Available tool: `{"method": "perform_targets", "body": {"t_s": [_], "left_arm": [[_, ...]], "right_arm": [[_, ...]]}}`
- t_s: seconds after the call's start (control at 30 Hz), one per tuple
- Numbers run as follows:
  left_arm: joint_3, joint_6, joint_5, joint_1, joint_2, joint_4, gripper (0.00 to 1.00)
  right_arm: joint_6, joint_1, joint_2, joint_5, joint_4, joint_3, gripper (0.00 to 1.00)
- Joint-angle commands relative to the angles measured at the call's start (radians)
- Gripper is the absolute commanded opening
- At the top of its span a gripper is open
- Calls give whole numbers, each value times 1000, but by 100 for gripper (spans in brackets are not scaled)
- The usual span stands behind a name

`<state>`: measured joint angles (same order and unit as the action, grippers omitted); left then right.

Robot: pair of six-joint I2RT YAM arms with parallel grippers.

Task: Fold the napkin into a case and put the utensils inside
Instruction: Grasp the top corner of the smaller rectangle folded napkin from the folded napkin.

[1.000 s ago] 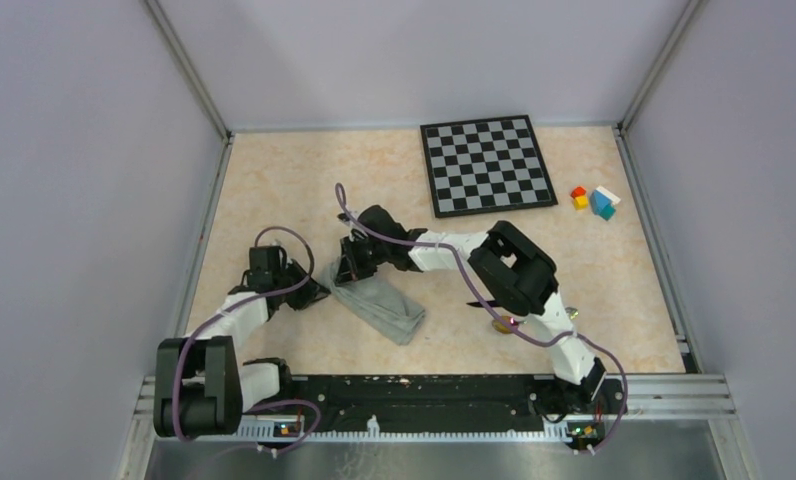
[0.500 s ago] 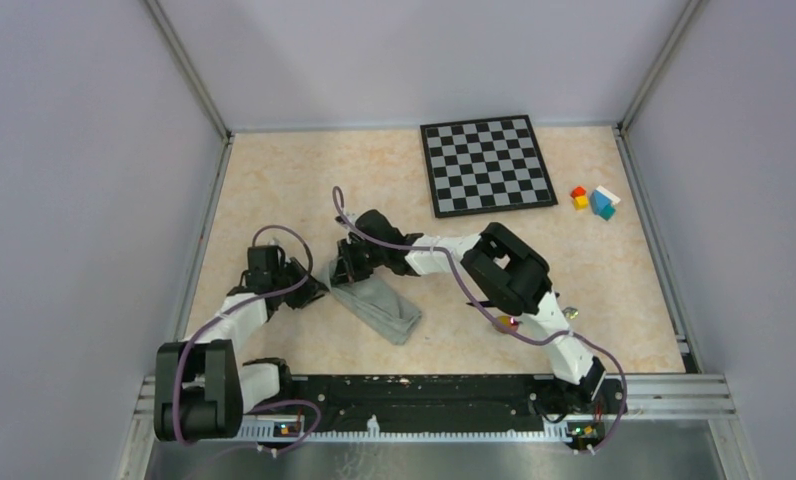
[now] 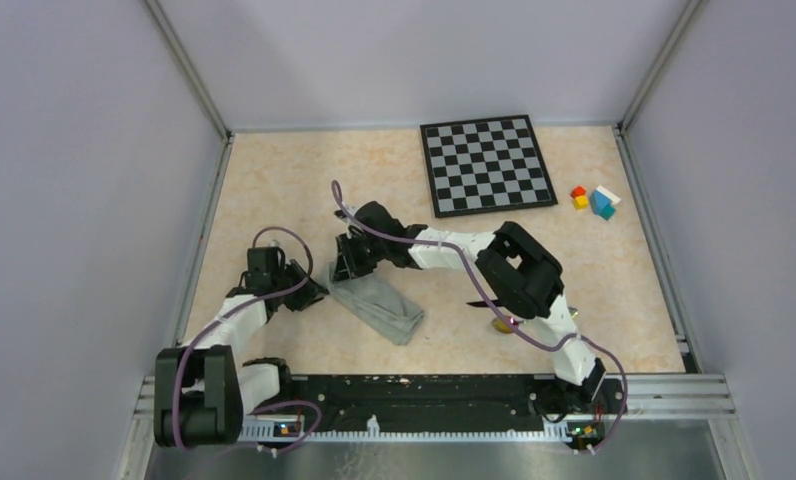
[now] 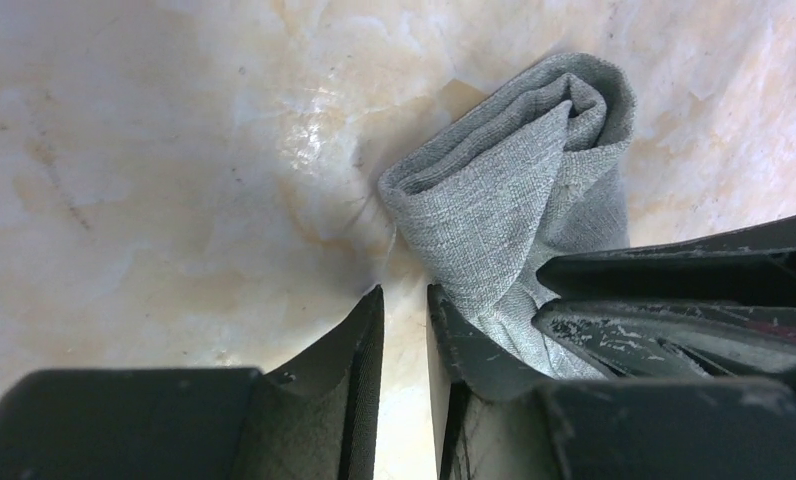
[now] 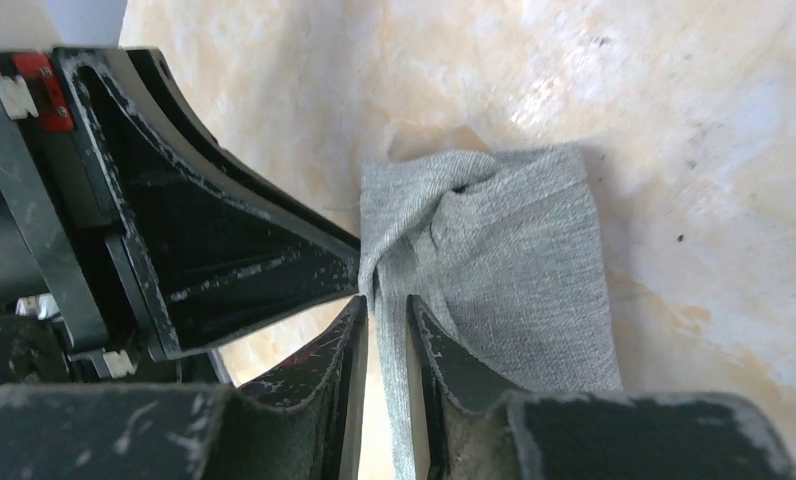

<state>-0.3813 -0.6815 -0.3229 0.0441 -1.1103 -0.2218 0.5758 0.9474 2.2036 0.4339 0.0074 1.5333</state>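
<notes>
- At the left tool (image 4: pixel 404 295), the jaws stand a narrow gap apart with only bare surface (image 4: pixel 154 150) between them; nothing is held.
- Just beside this tool's right finger lies one end of the napkin (image 4: pixel 514 190), its layers folded over and rounded at the far tip.
- At the right tool (image 5: pixel 384 300), the jaws are also narrowly parted. A twisted edge of the napkin runs into the gap, and whether the pads press on it cannot be told.
- Seen from above, both tools sit low at the same end of the napkin, the left tool from the left and the right tool from the far side, nearly tip to tip.
- The grey-green napkin is folded into a narrow strip. It lies flat and diagonal on the surface, left of centre, with its other end pointing toward the near edge.
- The spoon (image 3: pixel 498 324) shows only its yellow bowl beneath the right arm, well apart from the napkin.
- The chessboard (image 3: pixel 487 165) lies at the far side, with the coloured blocks (image 3: pixel 594 200) near its right edge.
</notes>
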Motion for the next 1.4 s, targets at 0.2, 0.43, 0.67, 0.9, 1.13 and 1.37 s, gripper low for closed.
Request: {"method": "perform_targets", "body": {"t_s": [0.2, 0.43, 0.67, 0.9, 1.13, 1.37], "left_arm": [[-1, 9, -14, -5, -51, 70, 28], [4, 12, -1, -6, -88, 97, 26], [4, 11, 12, -6, -117, 119, 26], [-6, 17, 20, -6, -154, 140, 25], [-22, 34, 42, -6, -145, 110, 29], [-49, 46, 16, -4, 26, -50, 37]], "right_arm": [[-99, -16, 19, -102, -98, 124, 12], [-98, -11, 93, -108, -92, 151, 4], [-87, 11, 145, -90, -76, 168, 0], [83, 17, 83, 82, 160, 86, 0], [148, 11, 112, 97, 238, 35, 0], [161, -30, 113, 99, 273, -52, 0]]}}
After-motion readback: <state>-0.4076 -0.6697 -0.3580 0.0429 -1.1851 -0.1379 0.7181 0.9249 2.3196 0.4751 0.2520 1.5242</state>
